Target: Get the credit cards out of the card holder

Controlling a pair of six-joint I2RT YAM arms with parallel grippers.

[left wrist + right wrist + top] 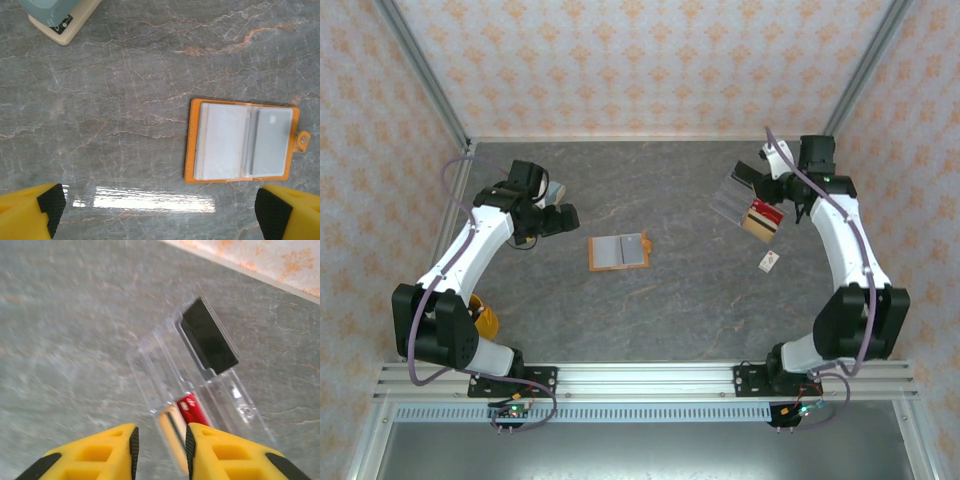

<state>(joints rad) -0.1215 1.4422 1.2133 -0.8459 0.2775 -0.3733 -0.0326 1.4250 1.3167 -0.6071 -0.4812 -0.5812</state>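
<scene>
Because the flat orange book-like card holder [242, 141] lies spread open, pockets up, mid-way across the grey marble-look table [680, 310], its greyish see-through sleeves face the cameras. They look pale, & I can't tell if any card is left inside. The left gripper [160, 217], yellow w/ black pads, hangs left of the holder & apart from it, jaws at full spread, gripping nothing. It's prob. waiting to steady the holder. A pale-blue box [57, 15] sits near this gripper, well apart from the holder. At the far right, the right gripper [161, 445] points down at a clear plastic tray [155, 355], jaws a narrow gap apart w/ nothing seen clamped. In the tray are a thick black block [209, 335] leaning at the far end, a red credit card [192, 410] nearer, & a tan card [172, 432] right under the gap, so this looks like the drop-off spot. 1 more small card [769, 262] lies loose on the table near the tray.
</scene>
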